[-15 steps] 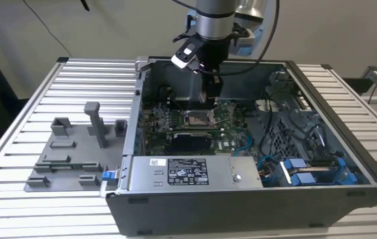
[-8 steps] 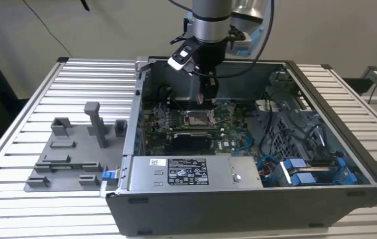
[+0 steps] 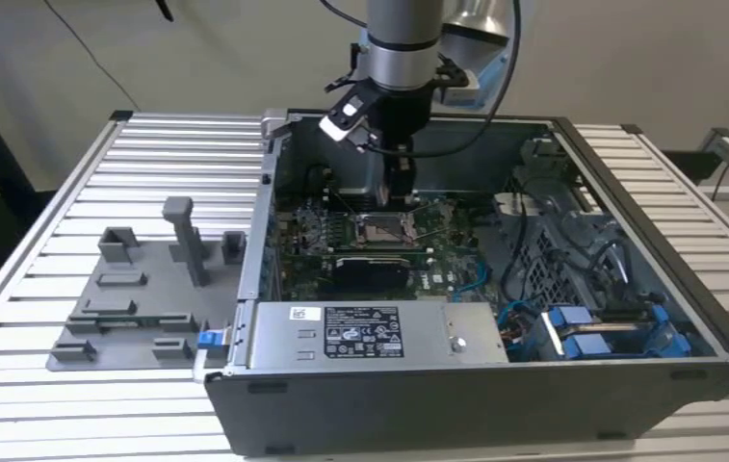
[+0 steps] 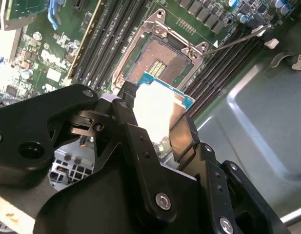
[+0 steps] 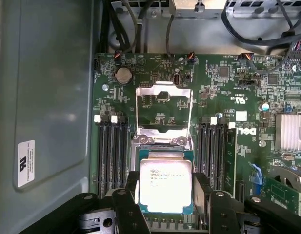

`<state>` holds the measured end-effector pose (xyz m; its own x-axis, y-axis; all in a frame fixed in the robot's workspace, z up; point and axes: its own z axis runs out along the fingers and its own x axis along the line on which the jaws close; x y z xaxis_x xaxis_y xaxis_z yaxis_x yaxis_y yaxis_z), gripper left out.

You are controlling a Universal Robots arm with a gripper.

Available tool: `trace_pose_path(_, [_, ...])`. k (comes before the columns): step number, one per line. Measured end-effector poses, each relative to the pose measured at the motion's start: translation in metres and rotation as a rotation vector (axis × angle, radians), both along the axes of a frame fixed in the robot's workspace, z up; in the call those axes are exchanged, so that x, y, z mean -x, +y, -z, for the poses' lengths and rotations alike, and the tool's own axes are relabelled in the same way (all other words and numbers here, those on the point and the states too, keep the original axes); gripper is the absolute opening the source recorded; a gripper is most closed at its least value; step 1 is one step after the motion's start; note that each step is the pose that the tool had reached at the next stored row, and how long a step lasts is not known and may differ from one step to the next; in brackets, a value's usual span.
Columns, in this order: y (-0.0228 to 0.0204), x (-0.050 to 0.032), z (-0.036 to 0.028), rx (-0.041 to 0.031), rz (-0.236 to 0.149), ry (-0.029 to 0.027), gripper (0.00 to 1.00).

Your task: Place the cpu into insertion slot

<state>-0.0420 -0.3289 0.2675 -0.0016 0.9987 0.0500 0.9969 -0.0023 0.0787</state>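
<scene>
Open computer case (image 3: 467, 404) (grey fixture (image 3: 148, 262) beside)

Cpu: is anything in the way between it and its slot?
Nothing visible is. The pincer holds the cpu close to the slot. In the second wrist view the slot's dark centre lies bare, and its wire lever sits off to one side.

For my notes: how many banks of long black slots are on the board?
2: one bank and another flank the insertion slot; the end effector may hide more.
</scene>
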Motion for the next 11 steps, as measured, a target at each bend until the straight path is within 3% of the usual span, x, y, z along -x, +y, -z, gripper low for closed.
trace_pose_path(11, [0.0034, 0.0059, 0.0182, -0.001, 0.04, 0.0, 0.54])
